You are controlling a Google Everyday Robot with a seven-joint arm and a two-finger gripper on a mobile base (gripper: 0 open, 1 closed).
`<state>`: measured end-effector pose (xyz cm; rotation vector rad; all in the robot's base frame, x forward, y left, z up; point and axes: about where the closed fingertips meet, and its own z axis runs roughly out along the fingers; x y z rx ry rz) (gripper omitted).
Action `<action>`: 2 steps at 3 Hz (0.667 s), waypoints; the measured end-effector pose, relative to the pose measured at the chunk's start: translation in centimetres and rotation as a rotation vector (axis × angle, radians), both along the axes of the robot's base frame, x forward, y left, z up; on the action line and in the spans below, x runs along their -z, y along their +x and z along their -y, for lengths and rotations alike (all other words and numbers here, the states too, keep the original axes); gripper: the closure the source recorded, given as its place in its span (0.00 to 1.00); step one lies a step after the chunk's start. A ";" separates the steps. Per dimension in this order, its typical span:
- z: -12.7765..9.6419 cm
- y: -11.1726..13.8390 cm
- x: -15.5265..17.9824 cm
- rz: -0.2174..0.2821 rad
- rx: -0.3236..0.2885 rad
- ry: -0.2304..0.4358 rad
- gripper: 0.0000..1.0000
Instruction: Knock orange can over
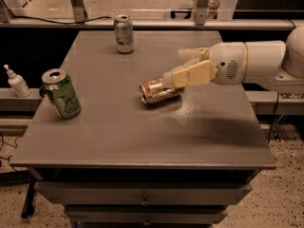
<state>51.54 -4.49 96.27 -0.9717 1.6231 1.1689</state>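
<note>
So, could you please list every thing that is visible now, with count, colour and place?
orange can: one, orange-gold, lying on its side, table middle
green can: one, green, table's left edge
silver-white can: one, silver-white, table's far edge
table: one, grey, centre
drawers: dark, under the tabletop
bottle: one, white, ledge left of table
arm: one, white, from right
gripper: one, tan, at orange can's right end

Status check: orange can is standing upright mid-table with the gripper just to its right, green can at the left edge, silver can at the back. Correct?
Not quite. The camera view shows the orange can lying on its side mid-table, not upright. The rest holds: the gripper is just to its right, the green can stands at the left edge, the silver can at the back.
</note>
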 end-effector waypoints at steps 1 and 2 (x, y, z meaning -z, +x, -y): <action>1.7 1.3 1.6 0.088 0.013 -0.025 0.00; 3.7 3.3 2.3 0.191 0.015 -0.050 0.00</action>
